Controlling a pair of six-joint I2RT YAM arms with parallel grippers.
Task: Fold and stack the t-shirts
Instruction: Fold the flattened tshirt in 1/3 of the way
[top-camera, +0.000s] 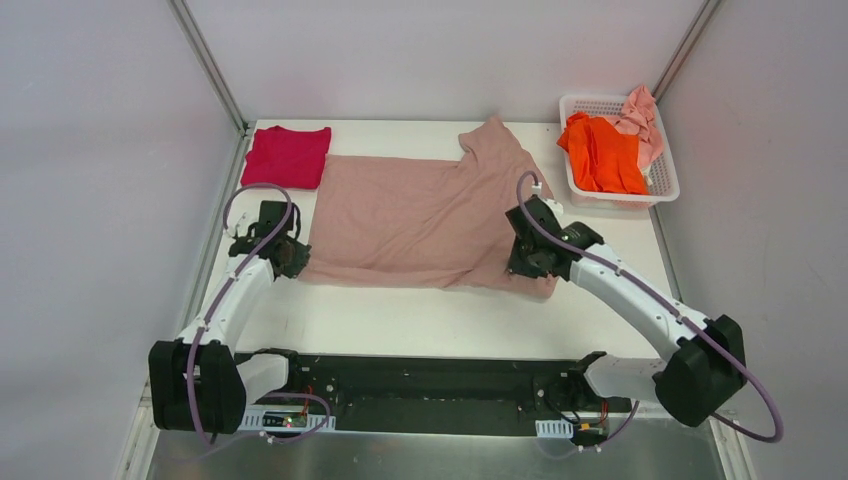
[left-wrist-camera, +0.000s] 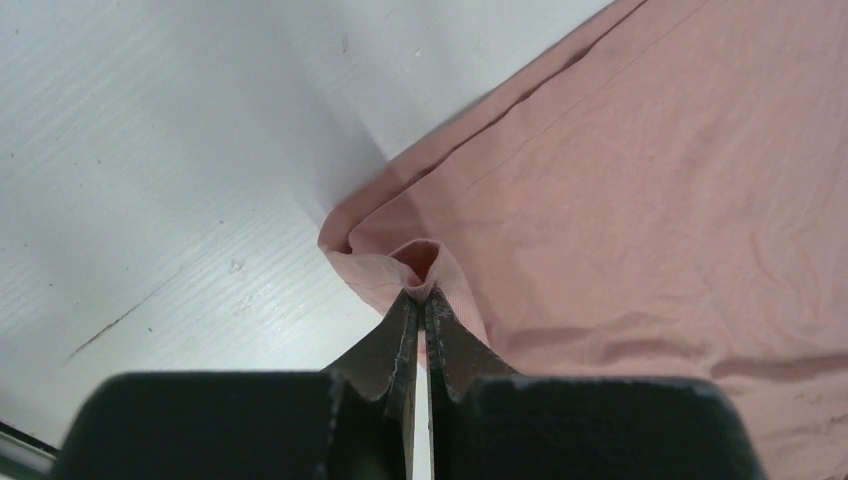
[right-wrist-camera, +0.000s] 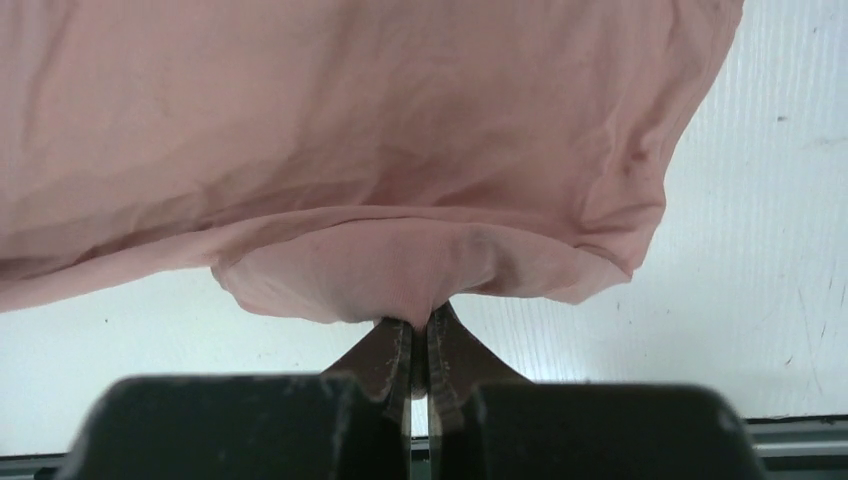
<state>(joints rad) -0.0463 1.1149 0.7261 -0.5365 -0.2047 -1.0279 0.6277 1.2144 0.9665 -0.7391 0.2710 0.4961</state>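
Observation:
A large dusty-pink beige t-shirt (top-camera: 410, 215) lies spread across the table's middle. My left gripper (top-camera: 290, 258) is shut on its near left corner (left-wrist-camera: 420, 268), the cloth pinched up between the jaws. My right gripper (top-camera: 522, 262) is shut on its near right edge (right-wrist-camera: 400, 280), which hangs bunched from the jaws. A crimson-magenta t-shirt (top-camera: 287, 156) lies folded at the far left. A bright orange t-shirt (top-camera: 603, 153) and a pale pink t-shirt (top-camera: 642, 118) lie crumpled in the basket.
A white plastic lattice basket (top-camera: 664, 180) stands at the far right of the white table (top-camera: 420, 320). Grey walls close in the back and both sides. A black rail with both arm bases runs along the near edge.

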